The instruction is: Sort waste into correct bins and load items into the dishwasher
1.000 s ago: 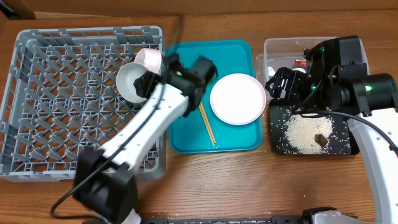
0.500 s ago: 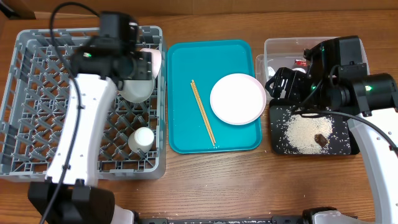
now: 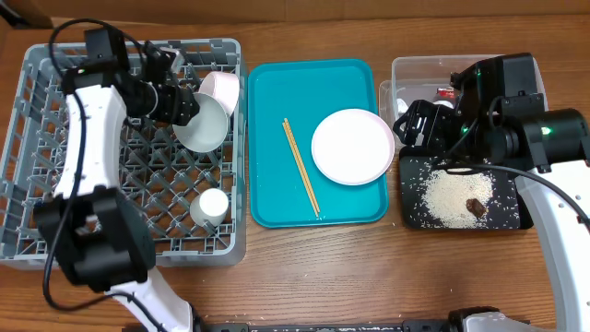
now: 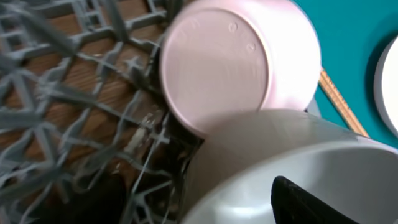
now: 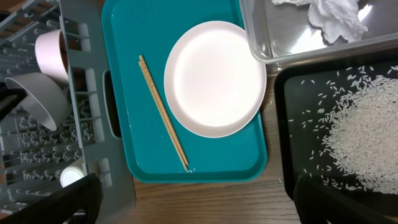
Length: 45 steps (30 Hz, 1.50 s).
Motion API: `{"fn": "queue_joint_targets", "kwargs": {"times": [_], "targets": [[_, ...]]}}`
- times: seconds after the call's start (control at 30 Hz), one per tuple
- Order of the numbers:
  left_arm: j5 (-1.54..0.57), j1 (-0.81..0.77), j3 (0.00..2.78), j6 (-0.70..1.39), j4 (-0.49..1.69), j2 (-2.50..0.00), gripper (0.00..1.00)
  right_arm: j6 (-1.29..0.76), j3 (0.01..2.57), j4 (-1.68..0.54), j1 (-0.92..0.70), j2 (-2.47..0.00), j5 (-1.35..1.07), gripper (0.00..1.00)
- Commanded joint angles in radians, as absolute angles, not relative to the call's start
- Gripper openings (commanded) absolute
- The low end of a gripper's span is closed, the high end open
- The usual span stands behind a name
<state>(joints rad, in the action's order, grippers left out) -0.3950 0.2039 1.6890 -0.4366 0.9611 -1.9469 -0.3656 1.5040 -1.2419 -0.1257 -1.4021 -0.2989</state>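
Note:
Over the grey dishwasher rack (image 3: pixel 92 194), my left gripper (image 3: pixel 184 106) stands open astride the rim of the pale grey bowl (image 3: pixel 205 124), one finger (image 4: pixel 311 202) inside it. That bowl (image 4: pixel 280 155) leans tilted against the pinkish bowl (image 4: pixel 230 62), which stands on edge by the rack's right wall. The white cup (image 3: pixel 212 205) sits lower in the rack. The plate (image 5: pixel 214 78) and chopsticks (image 5: pixel 161 112) lie on the teal tray (image 3: pixel 277 92). My right gripper (image 5: pixel 193 208) hangs wide open and empty near the back edge of the black tray (image 3: pixel 415 207).
The black tray holds rice (image 3: pixel 452 194) and a brown lump (image 3: pixel 477 207). Behind it the clear tub (image 5: pixel 286 43) holds a crumpled tissue (image 5: pixel 333 15). The right arm (image 3: pixel 507 111) covers much of the tub from above. Bare wood runs along the table's front.
The left arm has swung left from over the teal tray to over the rack, uncovering the cup and chopsticks. The grey bowl stays against the pinkish bowl. The right arm is still.

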Motion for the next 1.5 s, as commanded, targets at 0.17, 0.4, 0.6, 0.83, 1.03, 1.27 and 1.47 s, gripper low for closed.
{"fn": "queue_joint_targets", "kwargs": {"times": [0.17,0.4,0.6,0.83,1.03,1.27,1.47], "targets": [[-0.503,0.202,1.697,-0.516,0.954,-2.040,0.48,-0.358,1.505,-1.237,-0.124,-1.404,-0.288,1.00],[-0.503,0.204,1.720,-0.481,0.974,-2.014,0.31,-0.358,1.505,-1.237,-0.124,-1.404,-0.288,1.00],[-0.486,0.205,1.748,-0.471,0.998,-1.964,0.04,-0.358,1.505,-1.237,-0.124,-1.404,-0.288,1.00],[-0.046,0.204,1.751,-0.154,0.990,-1.842,0.04,-0.358,1.505,-1.237,-0.124,-1.404,-0.288,1.00],[0.405,0.202,1.751,0.224,1.009,-1.703,0.04,-0.358,1.505,-1.237,-0.124,-1.404,-0.288,1.00],[0.643,0.186,1.750,0.467,1.006,-1.562,0.04,-0.358,1.505,-1.237,-0.124,-1.404,-0.289,1.00],[0.913,0.096,1.750,0.464,0.949,-1.604,0.04,-0.358,1.505,-1.237,-0.124,-1.404,-0.289,1.00]]}}
